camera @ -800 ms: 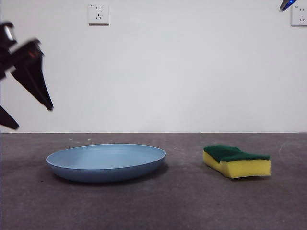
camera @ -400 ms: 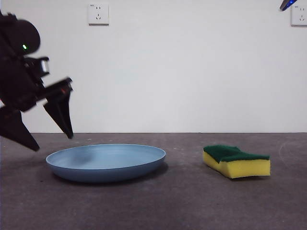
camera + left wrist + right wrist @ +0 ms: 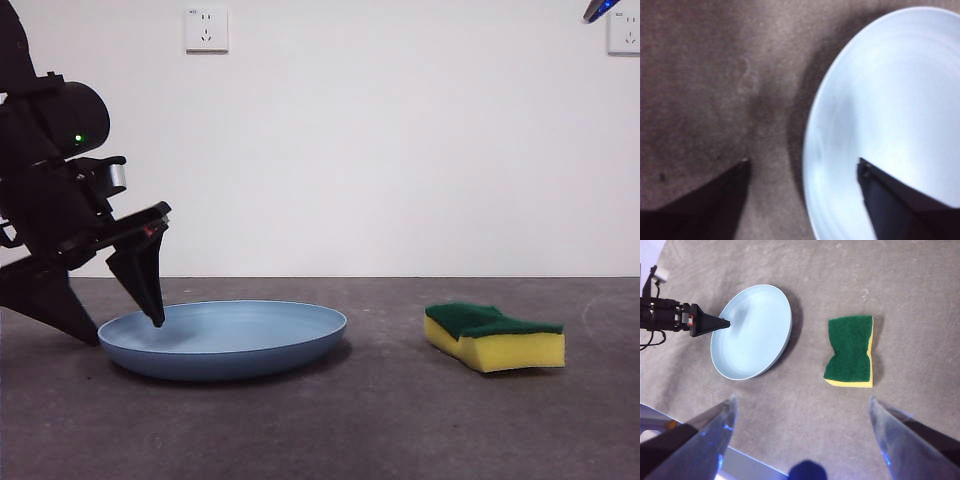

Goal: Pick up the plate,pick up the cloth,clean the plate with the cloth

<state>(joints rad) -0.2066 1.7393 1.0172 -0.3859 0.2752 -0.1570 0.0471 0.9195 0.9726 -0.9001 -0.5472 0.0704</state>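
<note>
Plate (image 3: 222,338): your left gripper (image 3: 125,330) fingers spread, straddling plate rim, one inside, one outside, ready for pinch. Cloth (image 3: 494,336): well apart from plate. Right gripper (image 3: 802,412): fingers released, high above.

left pincer (image 3: 802,167) spread, straddling plate (image 3: 895,100) rim

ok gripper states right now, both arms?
Left gripper: open, jaws astride the plate rim, holding nothing.
Right gripper: open, high above the table, holding nothing.
</note>
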